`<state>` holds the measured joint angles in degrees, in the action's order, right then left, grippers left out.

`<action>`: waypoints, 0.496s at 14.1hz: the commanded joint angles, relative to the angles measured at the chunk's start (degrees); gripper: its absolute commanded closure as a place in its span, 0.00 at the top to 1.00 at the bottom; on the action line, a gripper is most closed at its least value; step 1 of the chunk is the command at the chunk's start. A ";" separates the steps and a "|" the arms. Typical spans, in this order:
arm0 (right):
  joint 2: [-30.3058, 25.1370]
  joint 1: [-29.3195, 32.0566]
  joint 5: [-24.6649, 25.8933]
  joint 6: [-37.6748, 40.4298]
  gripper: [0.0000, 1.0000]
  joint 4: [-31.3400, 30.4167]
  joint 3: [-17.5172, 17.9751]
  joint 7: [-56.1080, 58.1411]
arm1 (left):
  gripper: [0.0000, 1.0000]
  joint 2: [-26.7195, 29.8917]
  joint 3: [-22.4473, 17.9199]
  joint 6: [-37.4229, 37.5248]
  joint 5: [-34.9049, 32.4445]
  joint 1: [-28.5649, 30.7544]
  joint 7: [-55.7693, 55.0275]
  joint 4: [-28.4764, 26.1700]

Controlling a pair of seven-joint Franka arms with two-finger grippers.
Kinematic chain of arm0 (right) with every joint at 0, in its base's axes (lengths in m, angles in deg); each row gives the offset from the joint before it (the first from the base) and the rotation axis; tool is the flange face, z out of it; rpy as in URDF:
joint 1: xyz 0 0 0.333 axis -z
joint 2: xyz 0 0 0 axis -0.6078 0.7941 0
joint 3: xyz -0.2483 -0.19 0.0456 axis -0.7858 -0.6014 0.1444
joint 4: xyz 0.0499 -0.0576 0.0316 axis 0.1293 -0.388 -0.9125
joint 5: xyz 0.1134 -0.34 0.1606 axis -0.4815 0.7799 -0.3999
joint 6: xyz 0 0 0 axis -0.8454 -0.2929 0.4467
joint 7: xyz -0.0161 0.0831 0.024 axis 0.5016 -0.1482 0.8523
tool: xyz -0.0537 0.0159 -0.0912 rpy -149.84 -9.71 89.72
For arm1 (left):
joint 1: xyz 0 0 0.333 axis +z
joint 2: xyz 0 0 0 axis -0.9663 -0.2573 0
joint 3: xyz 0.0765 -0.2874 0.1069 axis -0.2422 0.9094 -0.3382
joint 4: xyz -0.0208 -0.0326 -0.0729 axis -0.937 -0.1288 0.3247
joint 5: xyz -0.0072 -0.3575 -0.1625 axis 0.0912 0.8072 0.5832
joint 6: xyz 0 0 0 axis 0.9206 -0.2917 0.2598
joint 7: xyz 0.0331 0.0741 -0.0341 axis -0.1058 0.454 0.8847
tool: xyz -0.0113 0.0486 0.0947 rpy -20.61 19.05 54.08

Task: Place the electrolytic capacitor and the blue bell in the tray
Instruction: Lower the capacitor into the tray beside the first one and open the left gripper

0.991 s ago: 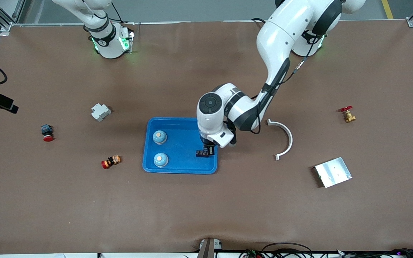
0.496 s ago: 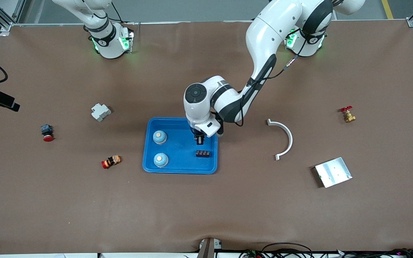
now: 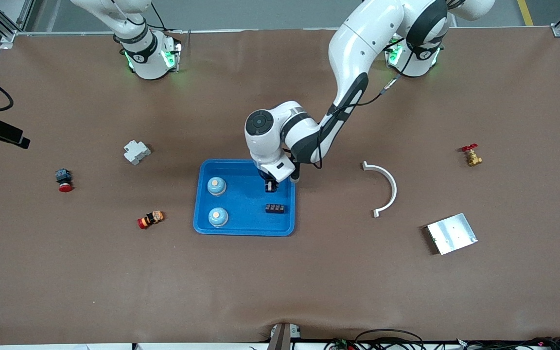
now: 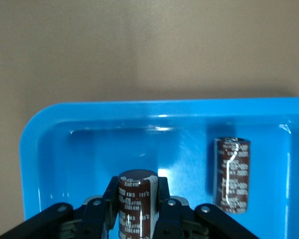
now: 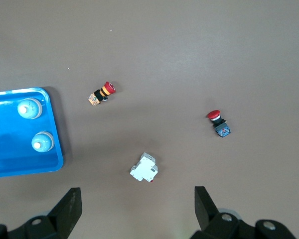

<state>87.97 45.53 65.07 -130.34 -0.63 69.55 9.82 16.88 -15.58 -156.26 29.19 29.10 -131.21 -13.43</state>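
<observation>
The blue tray (image 3: 243, 226) lies mid-table. Two blue bells (image 3: 216, 185) (image 3: 217, 217) stand in it at the right arm's end. My left gripper (image 3: 270, 186) is low over the tray's part toward the left arm's end. It is shut on a brown electrolytic capacitor (image 4: 137, 199), held upright between its pads. Another such capacitor (image 4: 232, 174) lies on the tray floor (image 4: 179, 144); the front view shows a small dark piece (image 3: 275, 209) there. My right gripper (image 5: 137, 209) waits open and empty, high over the table at the right arm's end.
Toward the right arm's end lie a white breaker (image 3: 136, 151), a red push button (image 3: 63, 180) and a red-and-yellow button (image 3: 150, 219). Toward the left arm's end lie a white curved piece (image 3: 386, 187), a silver plate (image 3: 451, 233) and a brass valve (image 3: 471, 156).
My left gripper, still shut on the capacitor, has moved from beside the small dark piece toward the tray's farther rim. The right arm has moved only slightly.
</observation>
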 commanded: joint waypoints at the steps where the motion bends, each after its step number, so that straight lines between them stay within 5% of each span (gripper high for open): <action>1: -0.82 -0.10 -0.44 0.32 1.00 0.09 -0.10 0.54 | 0.00 0.96 -0.82 -2.06 -1.31 -0.51 0.42 -2.86; 7: -0.56 0.16 -0.43 0.32 1.00 1.94 -0.10 0.62 | 0.00 1.14 -0.82 -5.58 -2.19 -0.33 1.03 -6.30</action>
<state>87.91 45.52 65.07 -130.43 1.14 69.54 9.83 17.30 -15.74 -159.60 28.14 29.11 -130.74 -17.10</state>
